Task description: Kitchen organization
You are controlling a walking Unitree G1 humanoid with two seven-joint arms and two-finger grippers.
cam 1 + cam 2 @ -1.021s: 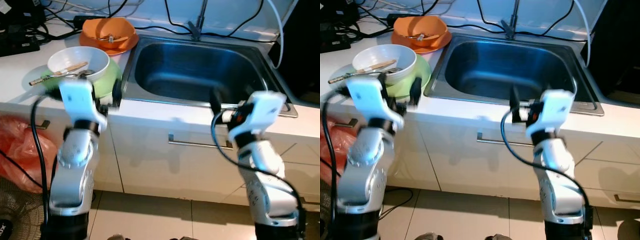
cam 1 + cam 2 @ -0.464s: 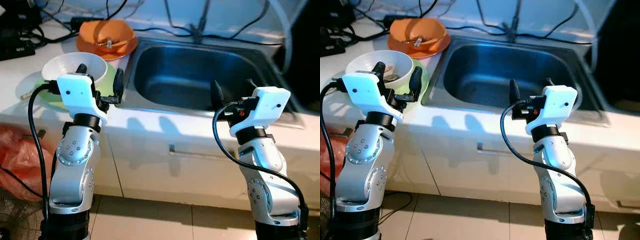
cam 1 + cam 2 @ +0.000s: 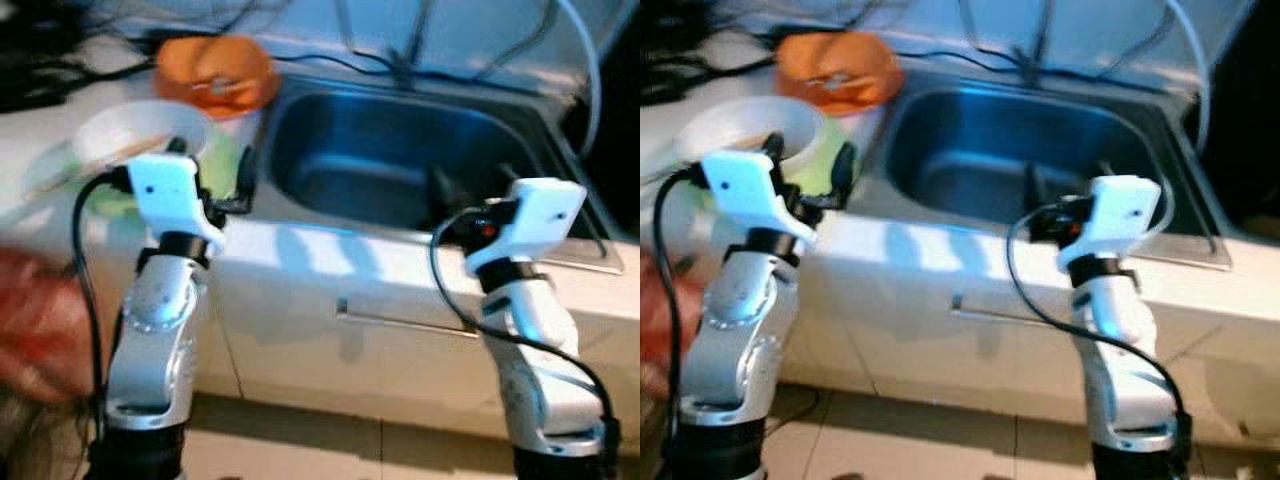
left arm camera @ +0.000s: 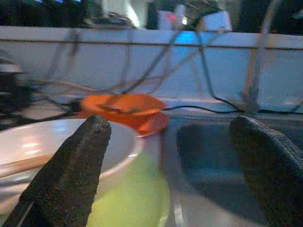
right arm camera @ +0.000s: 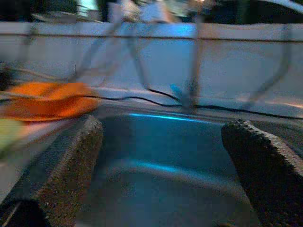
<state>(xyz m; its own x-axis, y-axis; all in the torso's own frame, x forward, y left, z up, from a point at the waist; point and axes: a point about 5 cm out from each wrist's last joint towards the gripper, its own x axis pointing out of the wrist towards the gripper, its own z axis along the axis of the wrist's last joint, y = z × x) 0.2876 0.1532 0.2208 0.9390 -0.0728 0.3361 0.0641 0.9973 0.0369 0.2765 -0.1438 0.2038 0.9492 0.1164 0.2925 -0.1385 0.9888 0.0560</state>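
- Left gripper (image 4: 165, 156): fingers spread wide, empty, just left of the sink (image 3: 400, 150), beside the white bowl (image 3: 140, 130).
- Right gripper (image 5: 161, 161): fingers spread wide, empty, at the sink's front rim.

White countertop (image 3: 300, 250) with cabinet front below; steel sink (image 3: 400, 150) set into it. On counter beside sink's left rim: green plate (image 3: 215, 165) carrying white bowl (image 3: 140, 130), chopsticks across bowl. Farther back, near wall: orange plate with orange bowl (image 3: 215, 70). Black cables (image 4: 142, 80) trail along rear of counter. Views blurred.
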